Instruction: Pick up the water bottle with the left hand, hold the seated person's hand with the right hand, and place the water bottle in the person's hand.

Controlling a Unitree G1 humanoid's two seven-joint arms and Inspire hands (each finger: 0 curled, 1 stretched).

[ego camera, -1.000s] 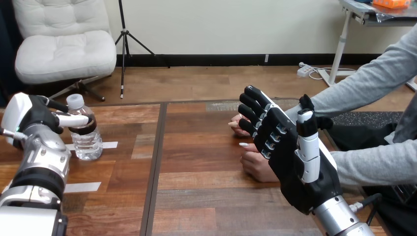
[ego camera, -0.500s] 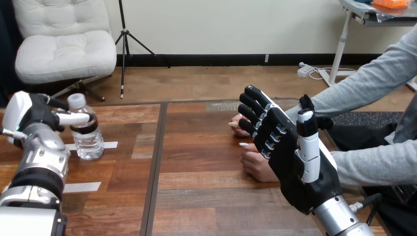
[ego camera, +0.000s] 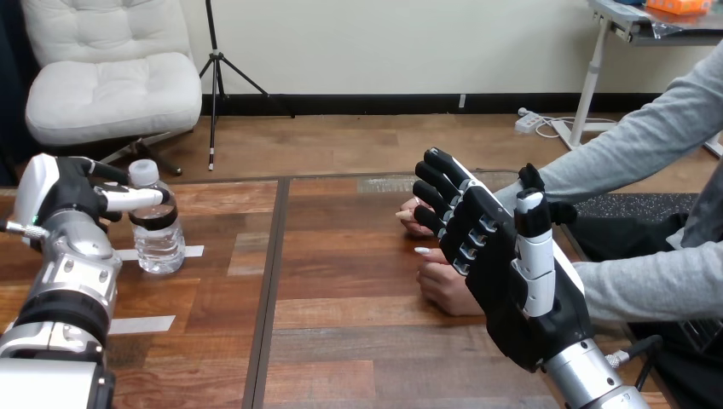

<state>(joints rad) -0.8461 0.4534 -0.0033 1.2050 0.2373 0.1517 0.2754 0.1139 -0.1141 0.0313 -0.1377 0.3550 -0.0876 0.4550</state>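
The right hand [ego camera: 511, 273], fingers straight and spread, stands upright just in front of the person's hands [ego camera: 439, 287] without clasping either, so closing blind could pinch or miss. The left hand [ego camera: 72, 189] curls round the water bottle [ego camera: 159, 243] high at its neck, so the bottle could swing or slip. Two things are hidden: whether the right palm touches the person, and whether the bottle's base clears the table [ego camera: 341, 341].

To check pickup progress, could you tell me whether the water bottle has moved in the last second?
Yes. The water bottle, in the left hand, has shifted slightly right along the white tape strip.
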